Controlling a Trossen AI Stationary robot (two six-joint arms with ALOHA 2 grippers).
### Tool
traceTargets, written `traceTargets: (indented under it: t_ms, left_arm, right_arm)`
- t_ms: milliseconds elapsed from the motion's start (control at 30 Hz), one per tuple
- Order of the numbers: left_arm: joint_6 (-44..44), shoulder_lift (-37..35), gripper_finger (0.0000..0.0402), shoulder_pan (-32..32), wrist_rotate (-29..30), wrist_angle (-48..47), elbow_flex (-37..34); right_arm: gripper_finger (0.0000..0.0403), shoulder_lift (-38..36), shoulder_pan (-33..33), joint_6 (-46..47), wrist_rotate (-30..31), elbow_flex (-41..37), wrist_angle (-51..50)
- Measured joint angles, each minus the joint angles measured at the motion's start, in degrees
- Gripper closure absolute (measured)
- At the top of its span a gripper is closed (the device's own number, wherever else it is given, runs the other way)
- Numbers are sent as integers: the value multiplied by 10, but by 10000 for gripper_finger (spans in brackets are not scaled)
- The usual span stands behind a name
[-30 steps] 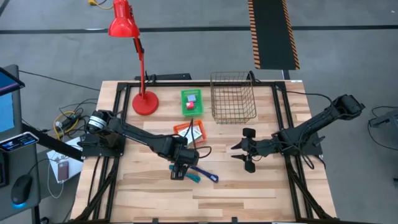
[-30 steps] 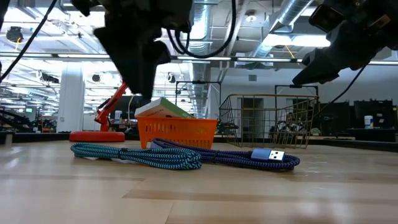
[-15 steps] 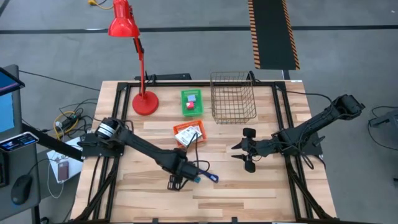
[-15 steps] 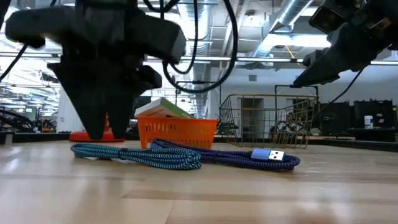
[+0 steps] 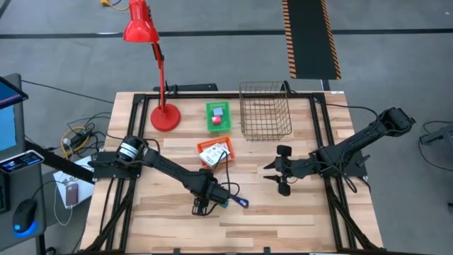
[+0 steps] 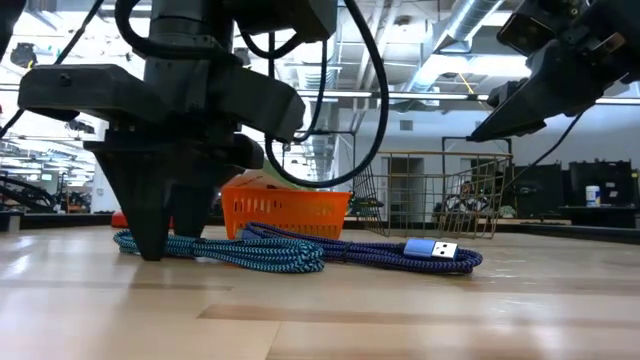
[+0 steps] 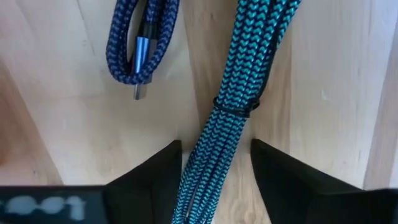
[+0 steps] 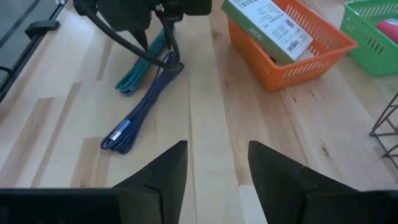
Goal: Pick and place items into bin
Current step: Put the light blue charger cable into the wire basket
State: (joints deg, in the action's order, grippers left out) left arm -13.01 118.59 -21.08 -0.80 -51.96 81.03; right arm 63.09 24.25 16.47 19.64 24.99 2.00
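A teal braided cable bundle (image 7: 249, 62) lies flat on the table, and a blue-purple cable bundle (image 7: 140, 37) lies beside it. My left gripper (image 7: 216, 155) is open and low over the teal bundle (image 6: 250, 252), one finger on each side near its end with a thin gap to either. In the high view the left gripper (image 5: 202, 205) stands near the table's near middle. My right gripper (image 5: 279, 173) hangs open above the table's right half. White printed packets lean in an orange basket (image 5: 215, 151). Small red and light-blue blocks sit in a green basket (image 5: 218, 116).
A wire bin (image 5: 265, 110) stands at the far edge, right of the green basket. A red desk lamp (image 5: 152, 71) has its base at the far left. The left arm's black cable loops above the bundles. Bare wood lies along the near edge.
My left gripper has moved toward the near edge and come down from above the cables until its fingers stand at table height on either side of the teal bundle. The cables and baskets have stayed where they were.
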Motion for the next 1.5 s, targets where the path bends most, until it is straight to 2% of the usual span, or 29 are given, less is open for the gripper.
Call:
traceTargets:
  t_ms: [100,233,300,533,667,833,1033,1233,1300,1500]
  left_arm:
    - [4,1,266,0,0,-2,6]
    - [23,5,358,0,0,-21,27]
    - [27,7,385,-1,-6,-28,40]
    - [44,8,395,-3,-4,-85,100]
    - [53,7,395,-3,27,-139,156]
    - [74,7,397,-3,90,-231,258]
    - [126,6,397,-1,215,-318,412]
    - [204,3,397,5,279,-305,541]
    - [237,-15,397,12,287,-249,528]
    - [274,-24,397,45,278,-172,532]
  right_arm:
    - [239,0,0,0,0,0,1]
    - [239,0,0,0,0,0,1]
    - [239,0,0,0,0,0,2]
    - [239,0,0,-5,8,0,11]
    - [239,0,0,-9,15,0,23]
    - [239,0,0,-44,14,0,78]
    - [239,0,0,-138,13,0,165]
    - [239,0,0,-263,13,0,245]
    - [239,0,0,-310,13,0,276]
    - [239,0,0,-442,13,0,371]
